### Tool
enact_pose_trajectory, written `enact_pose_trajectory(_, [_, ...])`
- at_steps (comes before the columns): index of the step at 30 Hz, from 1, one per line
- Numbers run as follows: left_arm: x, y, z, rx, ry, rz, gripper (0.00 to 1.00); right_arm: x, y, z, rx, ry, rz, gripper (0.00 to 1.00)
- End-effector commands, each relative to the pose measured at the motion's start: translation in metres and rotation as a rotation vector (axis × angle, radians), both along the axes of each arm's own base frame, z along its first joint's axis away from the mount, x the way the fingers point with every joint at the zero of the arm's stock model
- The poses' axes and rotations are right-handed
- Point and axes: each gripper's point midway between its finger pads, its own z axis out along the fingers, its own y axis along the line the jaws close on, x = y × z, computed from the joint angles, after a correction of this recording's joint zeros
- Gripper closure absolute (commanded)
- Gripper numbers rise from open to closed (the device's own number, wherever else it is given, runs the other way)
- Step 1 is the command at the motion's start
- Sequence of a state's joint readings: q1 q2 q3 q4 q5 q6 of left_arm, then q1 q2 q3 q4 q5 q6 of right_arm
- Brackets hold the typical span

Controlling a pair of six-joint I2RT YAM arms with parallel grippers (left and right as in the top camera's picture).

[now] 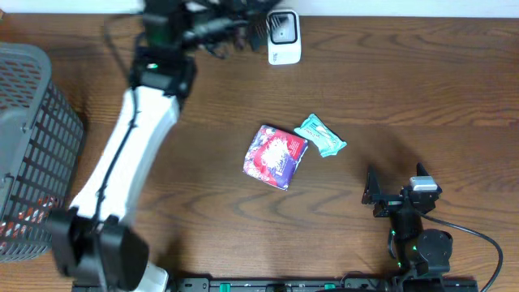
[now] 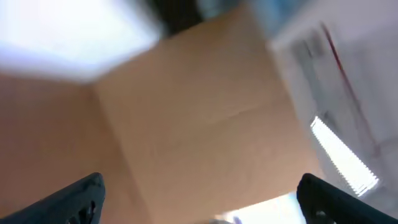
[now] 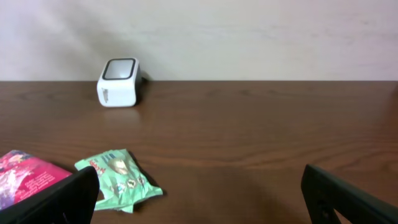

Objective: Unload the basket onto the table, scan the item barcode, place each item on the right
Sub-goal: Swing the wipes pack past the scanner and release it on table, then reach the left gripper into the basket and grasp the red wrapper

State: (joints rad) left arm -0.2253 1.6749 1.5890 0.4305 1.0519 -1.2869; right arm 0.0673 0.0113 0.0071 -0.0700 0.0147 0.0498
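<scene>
Two items lie mid-table: a pink-red packet and, just to its right, a green packet. The white barcode scanner stands at the far edge. My left gripper is raised and motion-blurred just left of the scanner. It is open, with nothing between its fingers, and its camera points up at blurred tan surfaces. My right gripper rests open and empty near the front right, a little short of the green packet.
A grey wire basket stands at the left edge with something red inside. The left arm's white link crosses the left half of the table. A black cable trails by the right arm's base.
</scene>
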Motion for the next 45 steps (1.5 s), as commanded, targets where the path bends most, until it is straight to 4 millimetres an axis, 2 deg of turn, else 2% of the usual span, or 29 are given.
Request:
enact_pose_trajectory(1, [-0.049, 0.038, 0.082, 0.14, -0.748, 0.195, 0.02, 0.0, -0.001, -0.001, 0.013, 0.002, -0.001, 0.01])
enact_pose_trajectory(3, [-0.063, 0.059, 0.102, 0.216, -0.967, 0.289, 0.02, 0.0, -0.001, -0.001, 0.013, 0.001, -0.001, 0.01])
enact_pose_trajectory(5, [-0.067, 0.087, 0.12, 0.283, -1.081, 0.42, 0.02, 0.0, -0.001, -0.001, 0.013, 0.001, -0.001, 0.01])
enact_pose_trajectory(8, [-0.045, 0.148, 0.134, 0.396, -1.062, 0.711, 0.02, 0.0, -0.001, -0.001, 0.013, 0.002, -0.001, 0.01])
enact_pose_trajectory(10, [-0.02, 0.209, 0.13, 0.522, -0.943, 0.989, 0.02, 0.0, -0.001, -0.001, 0.013, 0.002, -0.001, 0.01])
enact_pose_trajectory(12, [-0.002, 0.286, 0.108, 0.694, -0.728, 1.311, 0.02, 0.0, -0.001, -0.001, 0.013, 0.002, -0.001, 0.01])
enact_pose_trajectory(13, [-0.001, 0.33, 0.091, 0.815, -0.589, 1.491, 0.02, 0.0, -0.001, -0.001, 0.013, 0.001, -0.001, 0.01])
enact_pose_trajectory(14, [-0.007, 0.365, 0.075, 0.933, -0.466, 1.631, 0.02, 0.0, -0.001, -0.001, 0.013, 0.001, -0.001, 0.01])
enact_pose_trajectory(15, [-0.034, 0.429, 0.044, 1.223, -0.202, 1.894, 0.02, 0.0, -0.001, -0.001, 0.013, 0.002, -0.001, 0.01])
enact_pose_trajectory(16, [-0.061, 0.47, 0.026, 1.47, 0.001, 2.048, 0.02, 0.0, -0.001, -0.001, 0.013, 0.002, -0.001, 0.01])
enact_pose_trajectory(18, [-0.082, 0.501, 0.009, 1.669, 0.192, 2.117, 0.02, 0.0, -0.001, -0.001, 0.013, 0.001, -0.001, 0.01])
enact_pose_trajectory(20, [-0.099, 0.53, -0.016, 1.741, 0.362, 2.135, 0.02, 0.0, -0.001, -0.001, 0.013, 0.001, -0.001, 0.01])
enact_pose_trajectory(22, [-0.112, 0.55, -0.038, 1.747, 0.483, 2.136, 0.02, 0.0, -0.001, -0.001, 0.013, 0.002, -0.001, 0.01])
enact_pose_trajectory(24, [-0.135, 0.572, -0.059, 1.716, 0.625, 2.164, 0.02, 0.0, -0.001, -0.001, 0.013, 0.002, -0.001, 0.01])
enact_pose_trajectory(26, [-0.152, 0.586, -0.076, 1.673, 0.726, 2.173, 0.02, 0.0, -0.001, -0.001, 0.013, 0.001, -0.001, 0.01])
enact_pose_trajectory(29, [-0.165, 0.6, -0.111, 1.623, 0.832, 2.036, 0.02, 0.0, -0.001, -0.001, 0.013, 0.001, -0.001, 0.01])
enact_pose_trajectory(34, [-0.169, 0.601, -0.178, 1.507, 0.955, 1.746, 0.02, 0.0, -0.001, -0.001, 0.013, 0.002, -0.001, 0.01])
enact_pose_trajectory(38, [-0.178, 0.6, -0.233, 1.354, 1.128, 1.673, 0.02, 0.0, -0.001, -0.001, 0.013, 0.001, -0.001, 0.01])
enact_pose_trajectory(42, [-0.193, 0.595, -0.281, 1.369, 1.311, 1.514, 0.02, 0.0, -0.001, -0.001, 0.013, 0.002, -0.001, 0.01])
enact_pose_trajectory(45, [-0.2, 0.588, -0.309, 1.379, 1.41, 1.405, 0.02, 0.0, -0.001, -0.001, 0.013, 0.002, -0.001, 0.01])
